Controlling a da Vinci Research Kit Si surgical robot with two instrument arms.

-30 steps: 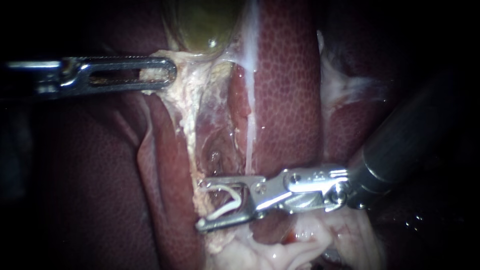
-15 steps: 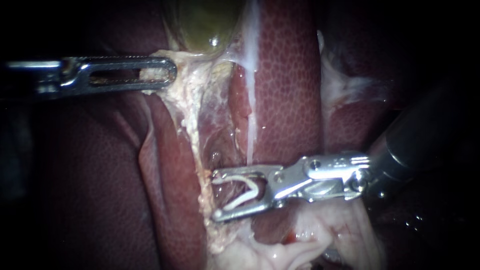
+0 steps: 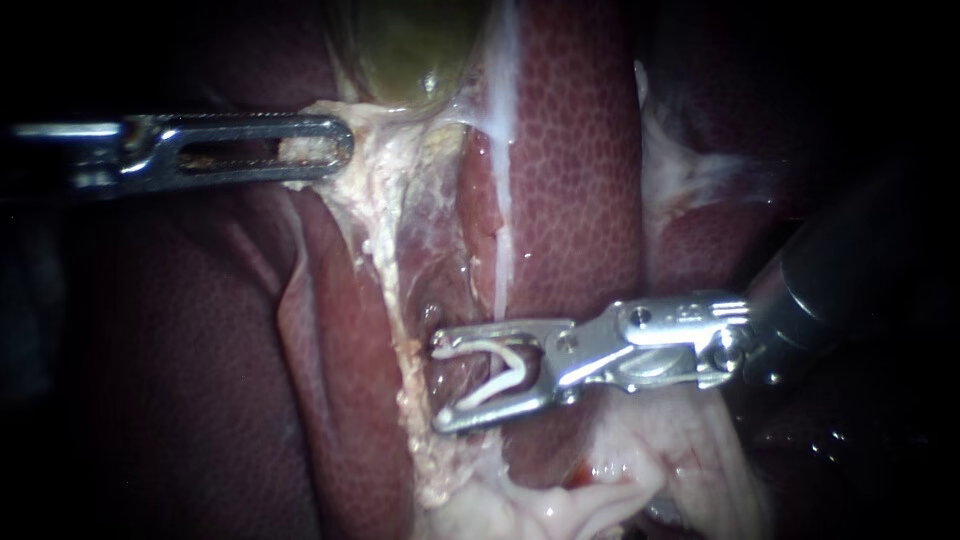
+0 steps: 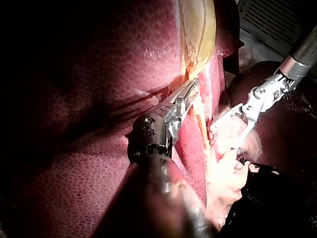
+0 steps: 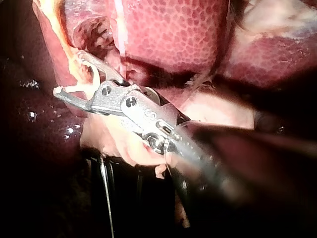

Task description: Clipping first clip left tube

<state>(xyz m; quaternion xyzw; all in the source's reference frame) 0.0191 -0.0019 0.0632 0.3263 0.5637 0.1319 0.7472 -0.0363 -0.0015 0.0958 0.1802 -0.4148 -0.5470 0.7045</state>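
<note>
Glistening wetly, the mottled red liver [image 3: 570,150] fills the endoscope view, with darkness all round it (the left wrist view shows a black sheet [image 4: 277,198] under the tissue's edge). The greenish gallbladder [image 3: 410,50] sits above. My right instrument [image 3: 440,385] has its jaws spread wide, both seated on an open white clip [image 3: 480,347]. The clip's mouth is just beside the left tube [image 3: 395,270], seemingly not yet around it. My left instrument [image 3: 335,148] has its slotted jaws together, pinching pale tissue [image 3: 300,150] beneath the gallbladder.
</note>
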